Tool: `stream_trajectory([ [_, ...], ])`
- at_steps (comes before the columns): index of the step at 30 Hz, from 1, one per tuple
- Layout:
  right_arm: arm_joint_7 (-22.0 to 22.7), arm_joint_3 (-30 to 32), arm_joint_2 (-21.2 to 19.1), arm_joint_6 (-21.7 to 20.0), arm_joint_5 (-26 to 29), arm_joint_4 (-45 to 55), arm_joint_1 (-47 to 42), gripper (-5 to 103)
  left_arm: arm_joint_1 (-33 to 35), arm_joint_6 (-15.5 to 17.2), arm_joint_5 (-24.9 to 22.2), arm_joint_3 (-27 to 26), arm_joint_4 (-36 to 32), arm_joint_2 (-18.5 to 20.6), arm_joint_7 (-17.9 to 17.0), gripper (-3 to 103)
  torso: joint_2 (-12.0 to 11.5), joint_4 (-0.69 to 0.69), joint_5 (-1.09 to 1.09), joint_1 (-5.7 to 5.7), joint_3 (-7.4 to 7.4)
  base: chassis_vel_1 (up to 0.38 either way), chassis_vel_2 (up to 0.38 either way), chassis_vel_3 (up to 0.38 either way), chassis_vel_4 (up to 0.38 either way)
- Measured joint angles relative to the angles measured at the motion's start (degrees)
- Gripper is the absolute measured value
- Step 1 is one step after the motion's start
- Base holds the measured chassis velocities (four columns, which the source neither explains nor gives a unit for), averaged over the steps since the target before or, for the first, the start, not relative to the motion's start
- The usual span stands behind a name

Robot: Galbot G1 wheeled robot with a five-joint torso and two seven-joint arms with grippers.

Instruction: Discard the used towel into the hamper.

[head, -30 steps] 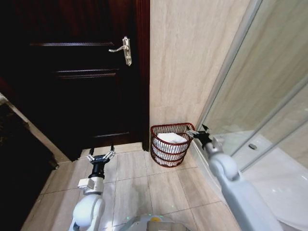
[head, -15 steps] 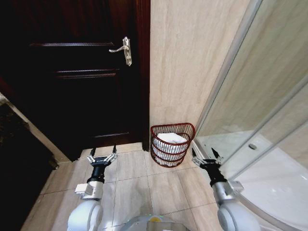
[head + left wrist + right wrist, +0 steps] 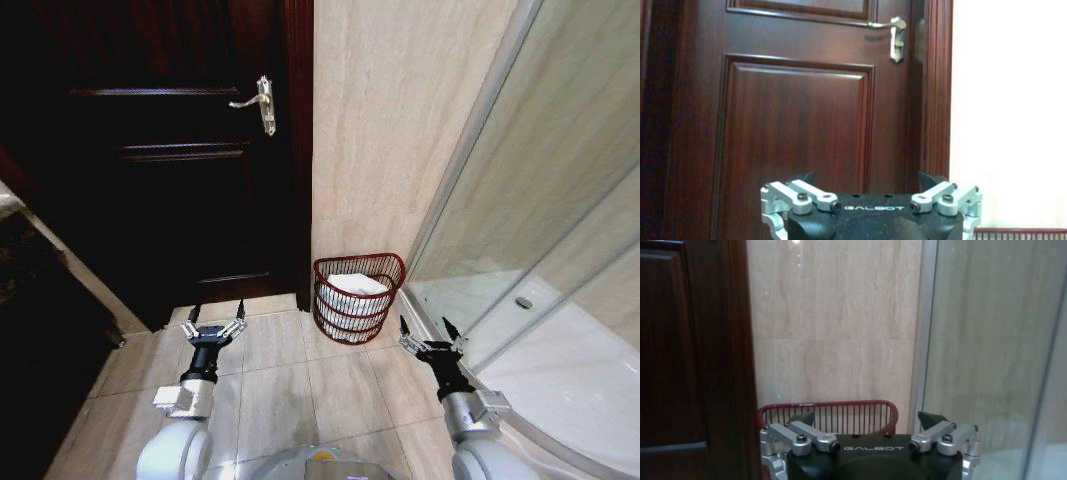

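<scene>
Your towel lies in the hamper against the wall; left gripper and right gripper hover released, empty.

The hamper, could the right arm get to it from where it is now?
Probably yes. The right gripper hangs open just short of the hamper, facing it, with bare floor tile between them and nothing in the way. The towel already lies inside.
</scene>
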Motion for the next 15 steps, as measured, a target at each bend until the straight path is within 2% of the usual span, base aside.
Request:
stream_trajectory([
  [9,0.4,-0.4,-0.2,1.9,-0.1,-0.4,-1.7,100,0.4,-0.5,0.3,-0.2,-0.5,-0.1,0.0,100,0.0,0.00,0.00,-0.01,0.00,0.124,-0.127,-0.121,0.127],
  [15,0.8,-0.3,-0.3,2.7,0.1,-0.4,-1.9,100,0.7,-0.9,1.0,0.0,-0.6,-0.5,-0.2,100,0.0,0.00,-0.01,-0.01,0.00,0.076,-0.088,-0.086,0.059],
])
